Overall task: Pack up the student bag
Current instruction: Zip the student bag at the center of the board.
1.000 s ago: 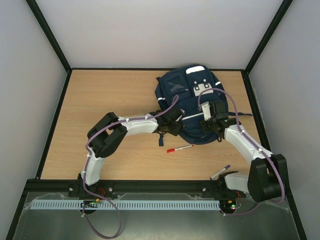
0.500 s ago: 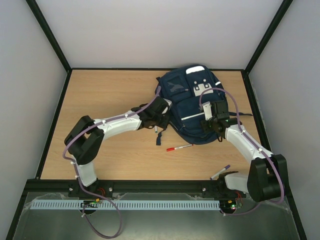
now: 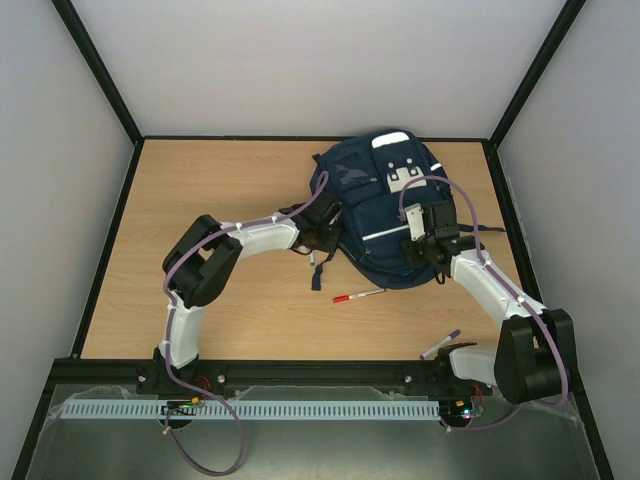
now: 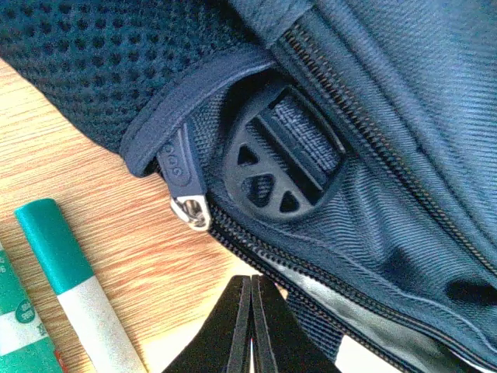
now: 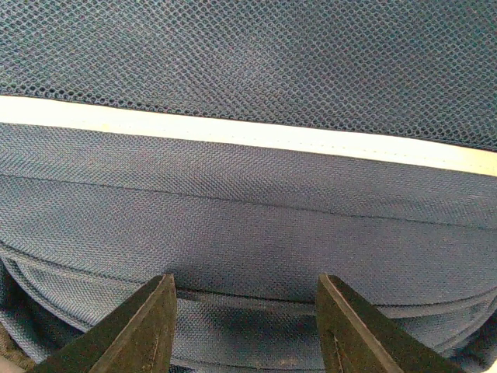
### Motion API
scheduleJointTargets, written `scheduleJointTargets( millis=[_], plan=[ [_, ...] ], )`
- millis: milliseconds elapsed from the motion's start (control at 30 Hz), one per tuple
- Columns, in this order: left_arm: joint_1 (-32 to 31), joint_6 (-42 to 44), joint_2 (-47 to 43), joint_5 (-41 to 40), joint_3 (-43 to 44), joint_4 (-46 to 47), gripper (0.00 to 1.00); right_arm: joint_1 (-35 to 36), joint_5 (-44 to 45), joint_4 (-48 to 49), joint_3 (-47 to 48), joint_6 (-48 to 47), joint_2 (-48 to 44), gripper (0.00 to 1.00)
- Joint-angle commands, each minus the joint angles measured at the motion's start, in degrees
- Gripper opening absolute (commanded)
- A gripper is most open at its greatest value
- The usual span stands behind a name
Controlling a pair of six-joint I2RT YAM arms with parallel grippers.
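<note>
A: Packing is judged how far along?
B: Barely begun. Left gripper is pressed together, nothing pinched, at the bag, set far right on the table; red pen is left out; right gripper is held spread over the bag

item: student bag, large navy fabric backpack
pose: lying flat, front face up, white-patch end toward the far edge
where: far right part of the table
front: white reflective stripe under a mesh panel
left side: black plastic buckle on webbing, metal zip pull just off the wood
zip state: cannot tell
</note>
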Motion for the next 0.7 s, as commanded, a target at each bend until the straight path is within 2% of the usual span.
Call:
scheduleJointTargets(
  millis=[0, 433, 567, 667],
  plan=[
    [0.54, -1.1, 0.85, -1.44, -0.81, -1.0, 0.03, -0.52, -0.85, -0.68, -0.68, 0.16, -0.39, 0.5],
    [5.79, -2.74, -3.83, -2.21, -9.6, 0.96, 0.03, -1.86, 1.64, -0.01, 0.12, 0.82, 0.7, 0.51],
    [7.36, -1.85, -4.74, -2.09, -10.38, 1.36, 0.03, -4.95, 1.61, -1.22, 5.27, 0.17, 3.9, 0.52],
    [7.76, 0.07, -5.97, -0.72, -10.16, 2.38, 0.05, -9.44, -1.51, -3.07, 10.8, 1.15, 7.92, 0.53]
  ],
)
